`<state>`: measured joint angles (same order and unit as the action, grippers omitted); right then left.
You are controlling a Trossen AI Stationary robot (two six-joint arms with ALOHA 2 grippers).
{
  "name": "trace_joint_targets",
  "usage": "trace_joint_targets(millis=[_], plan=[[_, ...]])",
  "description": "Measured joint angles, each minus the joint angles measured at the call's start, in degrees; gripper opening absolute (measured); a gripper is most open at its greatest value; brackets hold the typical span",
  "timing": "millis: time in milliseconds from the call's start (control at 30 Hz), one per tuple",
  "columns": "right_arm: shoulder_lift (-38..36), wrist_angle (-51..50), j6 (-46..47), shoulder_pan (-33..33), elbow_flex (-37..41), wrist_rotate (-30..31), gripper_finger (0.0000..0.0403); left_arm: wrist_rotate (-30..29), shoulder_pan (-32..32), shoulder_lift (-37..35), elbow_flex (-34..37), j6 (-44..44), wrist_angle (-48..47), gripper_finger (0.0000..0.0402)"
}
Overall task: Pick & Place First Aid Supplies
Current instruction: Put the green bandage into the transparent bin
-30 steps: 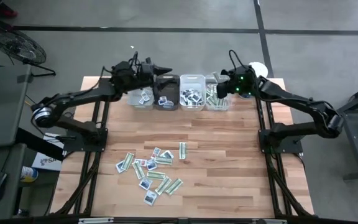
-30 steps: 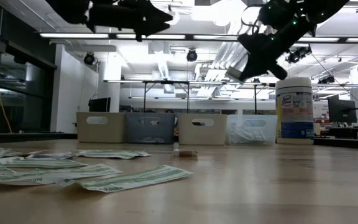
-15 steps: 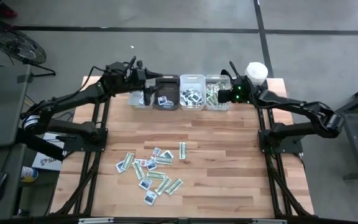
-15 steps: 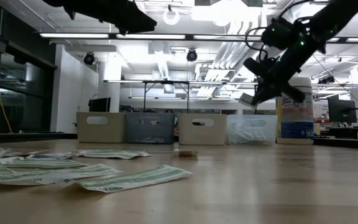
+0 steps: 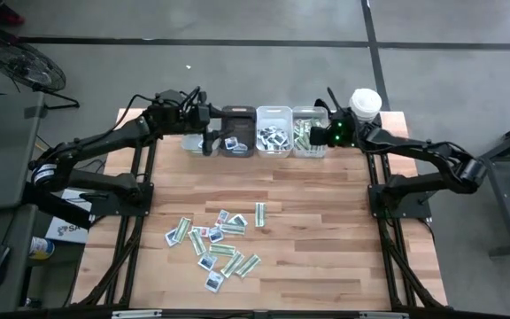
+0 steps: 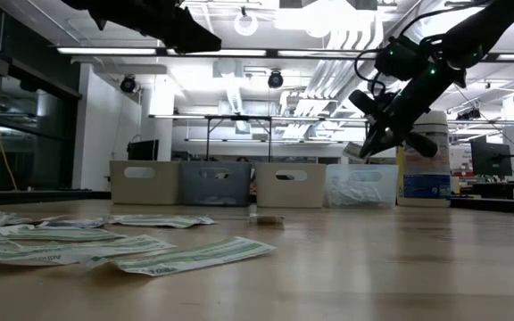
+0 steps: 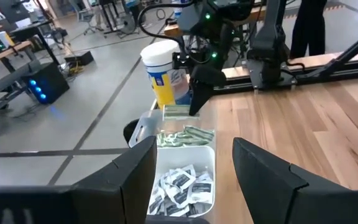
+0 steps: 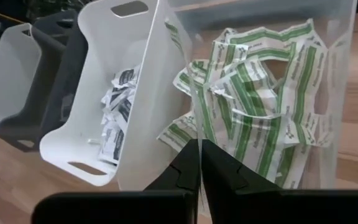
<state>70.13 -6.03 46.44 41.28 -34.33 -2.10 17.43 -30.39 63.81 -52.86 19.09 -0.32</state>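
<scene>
In the high view, the left end effector [image 5: 204,124] hovers in the upper left of the frame over the leftmost of four bins [image 5: 200,142], its fingers [image 7: 263,174] spread apart with nothing between them, so its own drop looks done. Going rightward along the row at the back of the counter [image 5: 326,239] come a dark grey bin [image 5: 237,113], a white bin [image 5: 274,113] holding squarish white packets with dark marks, and a clear bin [image 5: 310,112] full of green-and-white strips. The right end effector [image 5: 322,133] hangs over that clear bin, fingers pressed nearly together; in the left wrist view a green-and-white strip [image 7: 175,111] sits pinched at its tip, just above the bin. The step in hand appears to be the placing of this strip; the next move calls for opening the fingers so it falls among the others, then travelling back to the pile. A canister [image 5: 365,101] stands just right of the bins. The loose first aid supplies [image 5: 220,241] lie scattered in the lower centre of the frame: roughly fifteen packets, about half strips and half squarish ones, though overlaps prevent an exact count.
</scene>
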Motion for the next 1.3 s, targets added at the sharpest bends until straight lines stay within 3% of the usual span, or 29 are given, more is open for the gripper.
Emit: trace_joint_targets(millis=[467, 867, 1100, 1300], plan=[[0.2, -0.5, -0.2, 0.0, 0.0, 0.6, 0.0088, 0.1, 0.0, 0.0, 0.0, 0.2, -4.6, 0.0206], [-5.5, 0.5, -7.9, 0.0, 0.0, -1.6, 0.0102, 1.3, 0.1, 0.0, 0.0, -0.7, -12.9, 0.0206], [-12.2, 0.7, -14.2, 0.0, 0.0, -8.8, 0.0102, 1.1, 6.5, 2.6, 0.0, 0.0, -13.1, 0.0206], [-17.7, 0.8, -15.4, 0.0, 0.0, -14.2, 0.0102, -3.6, 14.4, 7.4, 0.0, -0.1, -13.1, 0.0206]])
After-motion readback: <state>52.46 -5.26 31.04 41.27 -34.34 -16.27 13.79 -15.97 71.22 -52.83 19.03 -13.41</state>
